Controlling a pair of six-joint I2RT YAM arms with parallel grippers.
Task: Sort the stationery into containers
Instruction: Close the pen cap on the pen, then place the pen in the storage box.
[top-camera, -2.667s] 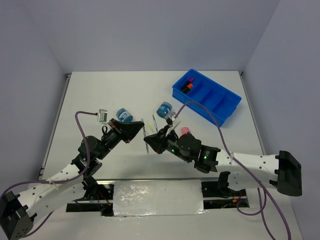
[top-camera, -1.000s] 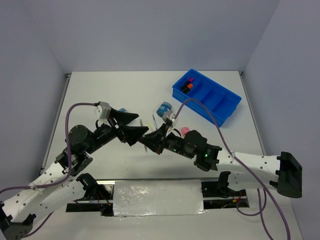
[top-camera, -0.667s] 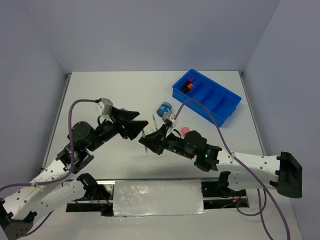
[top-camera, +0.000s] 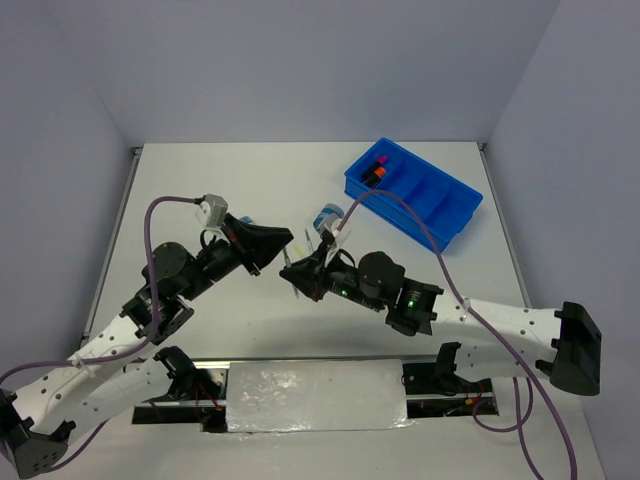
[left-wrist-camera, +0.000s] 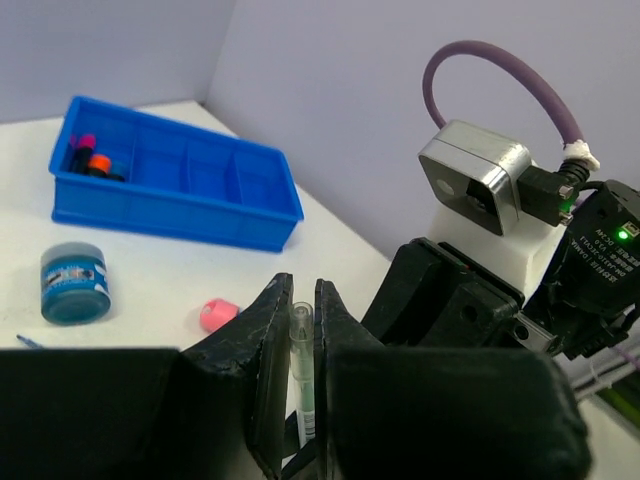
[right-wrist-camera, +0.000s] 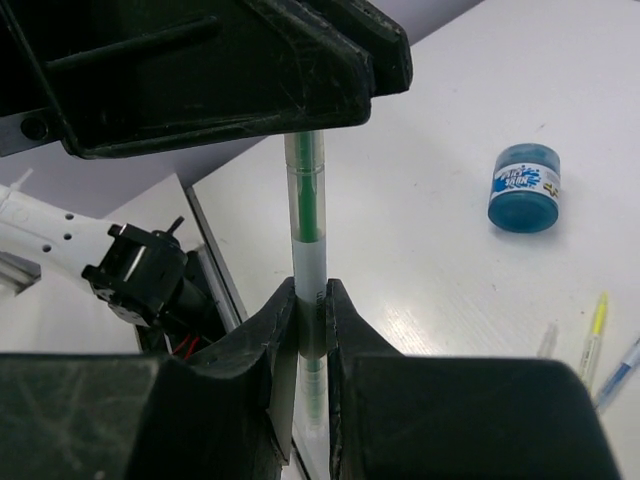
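Handover pose, mid-bench. Green pen (right-wrist-camera: 305, 220) is pinched by both arms at once and looks raised off the bench (top-camera: 200, 190).

- Right end effector (right-wrist-camera: 310, 295): clenched on the pen's lower barrel, pads tight on both sides.
- Left end effector (left-wrist-camera: 302, 290): jaws drawn in on the pen's other end. The left wrist view shows no gap either side of the barrel, so I read it as grasping. How firmly, I can't tell.
- Long axis: the pen stands roughly upright, crosswise to the right fingers and the left ones, with the left end effector above the right one along it.
- Tray (left-wrist-camera: 180, 215): far right of the bench, well apart from the pen. Highlighters (top-camera: 375, 170) sit in its end compartment; the other three compartments look bare.
- Tray lies beyond the right arm's side of the pen, so the right arm is the nearer one and the left would have to reach across.

Loose items on the bench: blue tub (right-wrist-camera: 525, 187) near the pen, pink-capped piece (left-wrist-camera: 217, 314), thin pens (right-wrist-camera: 595, 335) just beside each other.

Judgement: one side must let go before the pen can travel. If both hold while either arm moves, the pen may bend or twist out. Sorting is at an early stage, with most items not yet in the tray.
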